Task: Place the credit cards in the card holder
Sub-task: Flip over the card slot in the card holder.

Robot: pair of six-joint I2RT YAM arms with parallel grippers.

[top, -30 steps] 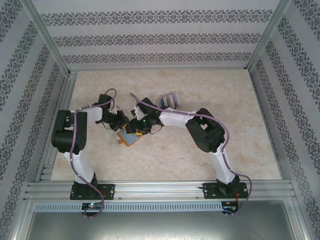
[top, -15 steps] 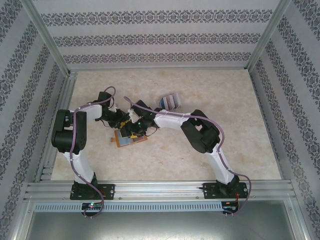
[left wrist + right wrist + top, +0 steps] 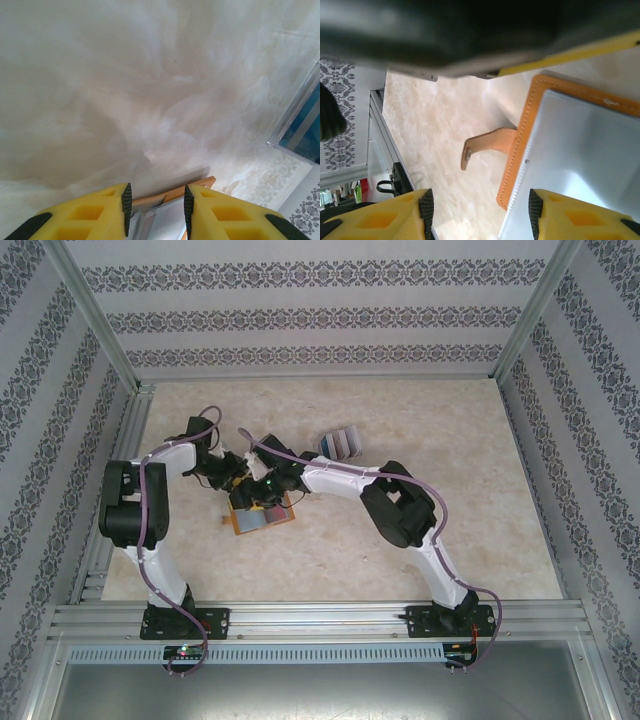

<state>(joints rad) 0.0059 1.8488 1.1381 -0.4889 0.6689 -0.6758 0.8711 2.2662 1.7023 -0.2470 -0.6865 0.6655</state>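
Left claw (image 3: 155, 205) parted a little, one edge of the single open card holder (image 3: 262, 519) showing between its tips, holder flat on the worktop (image 3: 450, 500), contents of its pale pockets impossible to tell. Right claw (image 3: 479, 210) spread wide just above that same holder. Further right and well apart, one fanned pile of credit cards (image 3: 342, 442), count unreadable.

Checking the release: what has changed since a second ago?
The left gripper opened, its jaws now apart over the card holder edge, and its arm swung slightly left. The right gripper slid left over the card holder, which settled flatter. The stacked credit cards stayed put, and the right jaws stayed open.
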